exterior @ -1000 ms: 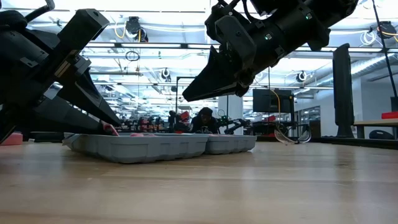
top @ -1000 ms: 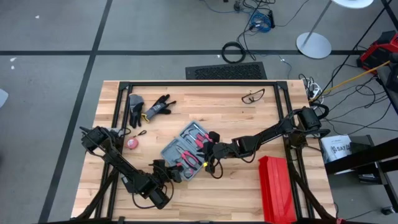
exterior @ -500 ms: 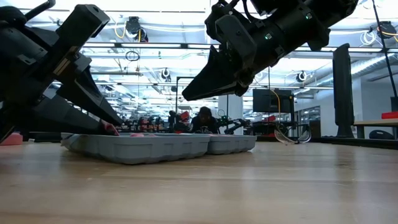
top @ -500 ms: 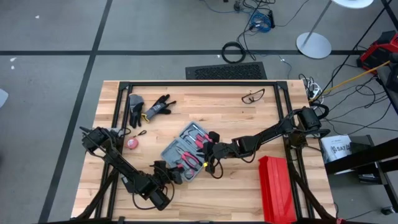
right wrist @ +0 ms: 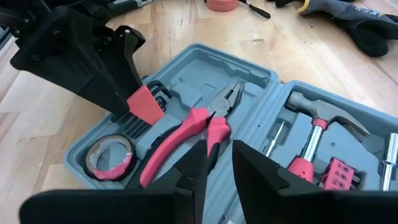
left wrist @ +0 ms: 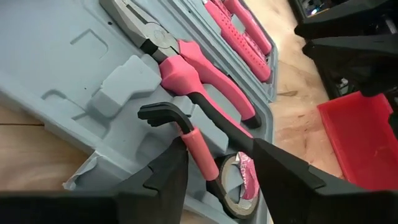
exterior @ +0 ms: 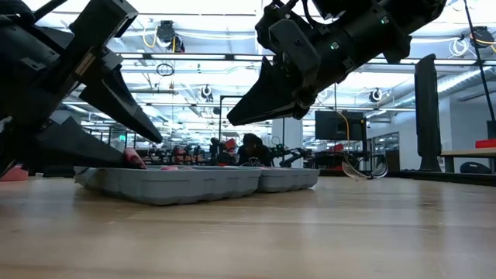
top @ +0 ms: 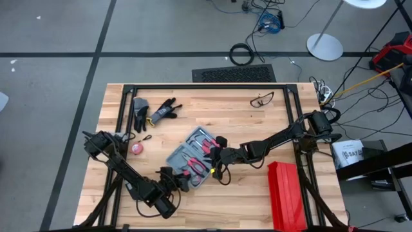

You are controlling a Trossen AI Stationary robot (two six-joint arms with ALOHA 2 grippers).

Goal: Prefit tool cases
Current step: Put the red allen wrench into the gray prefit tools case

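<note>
The blue-grey tool case [top: 183, 153] lies open and flat on the wooden table, also in the low view [exterior: 170, 184]. Its slots hold pink-handled pliers [right wrist: 186, 134], a hammer [right wrist: 317, 124], a tape roll [right wrist: 111, 155] and a hex key set in a pink holder [left wrist: 198, 149]. My left gripper [left wrist: 217, 149] is open at the case's near-left corner [top: 182, 180]. Its fingers stand on either side of the pink holder. My right gripper [right wrist: 219, 146] hovers above the case's middle [exterior: 230, 122], its fingers a narrow gap apart with nothing between them. My left gripper comes at the hex key set slanting down from the table's near-left side. Its fingers [left wrist: 168, 180] flank the pink holder [right wrist: 146, 104], which lies in its slot in the case. I cannot tell whether a finger touches the holder.
A long red ribbed box [top: 286, 193] stands at the near right. Work gloves [top: 154, 111], safety glasses [top: 262, 99] and a small pink round thing [top: 136, 148] lie on the table's far and left parts.
My left gripper has opened in place: in the low view its two fingers stand much wider apart than before. The case has not moved.
</note>
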